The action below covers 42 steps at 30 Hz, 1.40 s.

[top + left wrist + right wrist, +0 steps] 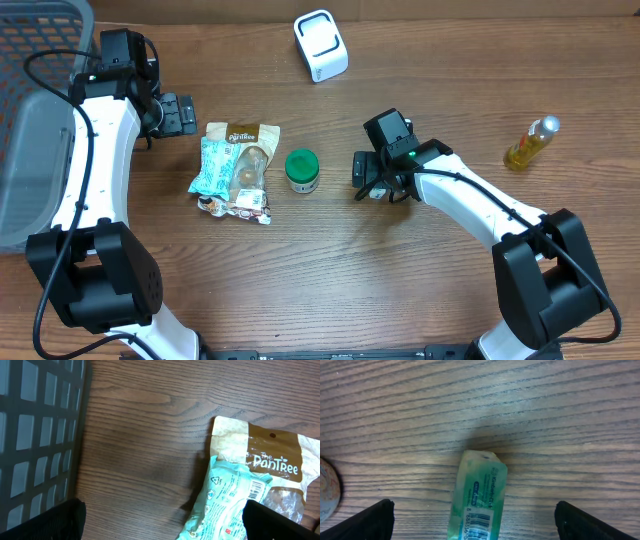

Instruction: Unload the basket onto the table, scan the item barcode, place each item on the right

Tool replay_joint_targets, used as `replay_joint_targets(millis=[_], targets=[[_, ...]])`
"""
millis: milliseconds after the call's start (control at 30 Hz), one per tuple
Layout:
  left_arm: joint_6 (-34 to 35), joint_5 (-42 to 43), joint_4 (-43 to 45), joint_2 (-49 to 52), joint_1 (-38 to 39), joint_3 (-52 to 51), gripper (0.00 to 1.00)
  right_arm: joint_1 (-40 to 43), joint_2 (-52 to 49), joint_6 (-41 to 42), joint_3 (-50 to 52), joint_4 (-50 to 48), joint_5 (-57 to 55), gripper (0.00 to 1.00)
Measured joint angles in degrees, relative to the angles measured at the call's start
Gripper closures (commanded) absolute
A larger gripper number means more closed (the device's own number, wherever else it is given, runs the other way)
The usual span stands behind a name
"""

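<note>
- The right jaws are standing wide apart over the green packet (477, 495). It is lying flat on the worktop (560, 420) between them, neither finger is touching it, and nothing is being held.
- The left jaws are gaping just as wide and empty, hanging above bare wood between the grey basket (35, 435) and the snack pouches (250, 480).
- The step in hand is looking like the pick-up. The right jaws should be closing on the packet's long side edges, across its narrow width, so that the barcode (479, 524) on the upper face is staying uncovered.
- The packet is looking thin and soft: glossy green film, a crimped end, small print running lengthwise. A hard squeeze is likely risking a buckle and a creased code, so a light pinch taken low against the wood is seeming wiser.
- Once the packet is lifted, the code should be facing the white boxy device (320, 45), probably the scanner, which is sitting well apart towards the far edge in the overhead view.
- The worktop is showing dark, matt wood grain, flat throughout, and is giving the fingers no lip for getting under a flat packet.
- One pouch is kraft-brown with a clear window, and a crinkly mint-green wrapper is lying over it.
- A round jar (302, 170) with a green lid is standing just beside them.
- A slim bottle (530, 143) of yellow liquid is standing well apart on the right arm's side.
</note>
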<state>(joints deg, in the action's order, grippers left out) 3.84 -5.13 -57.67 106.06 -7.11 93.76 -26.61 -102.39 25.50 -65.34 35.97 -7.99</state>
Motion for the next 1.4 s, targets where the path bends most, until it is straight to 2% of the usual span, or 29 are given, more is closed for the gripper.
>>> replay_joint_targets(millis=[333, 500, 667, 733, 833, 900, 967, 1033, 1100, 1200, 1267, 1333, 1400], targets=[[0.0, 0.0, 0.0, 0.0, 0.0, 0.0, 0.00, 0.2, -0.6, 0.9, 0.0, -0.9, 0.0, 0.07], [0.0, 0.0, 0.0, 0.0, 0.0, 0.0, 0.00, 1.2, -1.6, 2.0, 0.0, -1.4, 0.1, 0.20], [0.0, 0.0, 0.0, 0.0, 0.0, 0.0, 0.00, 1.5, -3.3, 2.6, 0.0, -2.3, 0.3, 0.35], [0.0, 0.0, 0.0, 0.0, 0.0, 0.0, 0.01, 1.4, -3.5, 2.5, 0.0, -2.3, 0.3, 0.44], [0.0, 0.0, 0.0, 0.0, 0.0, 0.0, 0.00, 1.4, -3.5, 2.9, 0.0, -2.6, 0.5, 0.73], [0.0, 0.0, 0.0, 0.0, 0.0, 0.0, 0.00, 1.4, -3.5, 3.0, 0.0, -2.8, 0.6, 0.85], [0.0, 0.0, 0.0, 0.0, 0.0, 0.0, 0.01, 1.4, -3.6, 2.6, 0.0, -2.9, 0.5, 0.86], [0.0, 0.0, 0.0, 0.0, 0.0, 0.0, 0.00, 1.4, -3.6, 2.8, 0.0, -3.0, 0.6, 0.55], [0.0, 0.0, 0.0, 0.0, 0.0, 0.0, 0.00, 1.5, -3.6, 2.8, 0.0, -2.9, 0.5, 0.48], [0.0, 0.0, 0.0, 0.0, 0.0, 0.0, 0.00, 1.5, -3.6, 2.8, 0.0, -2.9, 0.6, 0.49], [0.0, 0.0, 0.0, 0.0, 0.0, 0.0, 0.01, 1.5, -3.6, 2.8, 0.0, -2.8, 0.5, 0.57], [0.0, 0.0, 0.0, 0.0, 0.0, 0.0, 0.01, 1.4, -3.6, 2.8, 0.0, -2.8, 0.5, 0.70], [0.0, 0.0, 0.0, 0.0, 0.0, 0.0, 0.00, 1.4, -3.6, 2.6, 0.0, -2.7, 0.5, 0.73]])
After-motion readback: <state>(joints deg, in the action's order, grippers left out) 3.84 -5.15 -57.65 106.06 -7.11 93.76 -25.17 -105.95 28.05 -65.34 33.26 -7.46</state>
